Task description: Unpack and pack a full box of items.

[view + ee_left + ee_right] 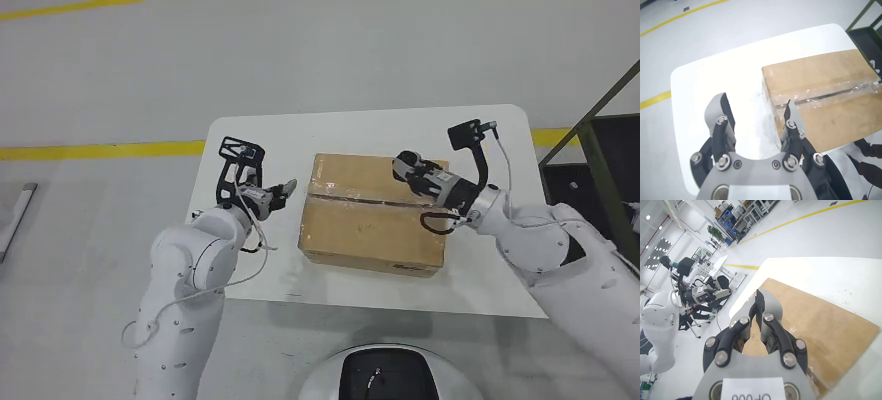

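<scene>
A closed cardboard box (375, 215), its top seam sealed with clear tape (831, 91), lies in the middle of the white table (260, 140). My left gripper (285, 190) hovers just off the box's left end, open and holding nothing (757, 108); one fingertip (788, 106) is lined up with the taped seam at the box's edge. My right gripper (405, 165) hangs over the right part of the box top (810, 321), its pads (760, 306) pressed together with nothing between them.
A dark green metal rack (600, 150) stands close to the table's right side and appears as a dark tray (865, 37) beyond the box. Bare table (715, 72) lies left of and behind the box. A yellow line (100, 150) crosses the floor.
</scene>
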Controlling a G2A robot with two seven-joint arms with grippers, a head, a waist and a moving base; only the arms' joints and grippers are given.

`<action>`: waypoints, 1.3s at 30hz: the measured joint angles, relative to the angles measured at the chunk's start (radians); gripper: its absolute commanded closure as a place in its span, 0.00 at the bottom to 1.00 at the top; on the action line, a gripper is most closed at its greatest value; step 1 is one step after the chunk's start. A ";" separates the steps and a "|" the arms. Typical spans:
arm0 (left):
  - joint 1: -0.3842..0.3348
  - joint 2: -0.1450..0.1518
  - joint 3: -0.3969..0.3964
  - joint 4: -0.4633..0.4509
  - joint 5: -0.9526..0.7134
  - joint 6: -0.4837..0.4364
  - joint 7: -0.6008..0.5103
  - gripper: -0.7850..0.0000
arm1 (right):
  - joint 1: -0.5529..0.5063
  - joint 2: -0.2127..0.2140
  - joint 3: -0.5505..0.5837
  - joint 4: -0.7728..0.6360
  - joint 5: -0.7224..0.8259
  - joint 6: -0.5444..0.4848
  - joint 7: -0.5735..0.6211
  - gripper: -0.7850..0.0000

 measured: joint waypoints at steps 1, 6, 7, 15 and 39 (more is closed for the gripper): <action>0.016 0.003 -0.018 -0.009 0.009 0.007 -0.003 1.00 | 0.020 -0.011 -0.043 0.010 -0.008 0.005 -0.021 1.00; 0.055 0.009 -0.060 -0.034 0.028 0.026 0.001 0.51 | 0.114 -0.059 -0.209 0.064 -0.073 0.029 -0.086 1.00; 0.059 0.010 -0.064 -0.039 0.028 0.027 0.001 0.16 | 0.137 -0.072 -0.245 0.080 -0.084 0.037 -0.103 1.00; 0.049 0.011 -0.050 -0.037 0.024 0.021 0.002 0.00 | 0.245 -0.141 -0.386 0.238 -0.105 0.073 -0.124 1.00; -0.031 0.002 0.046 0.046 -0.005 -0.004 0.031 0.00 | 0.168 -0.141 -0.261 0.281 -0.108 0.085 0.043 1.00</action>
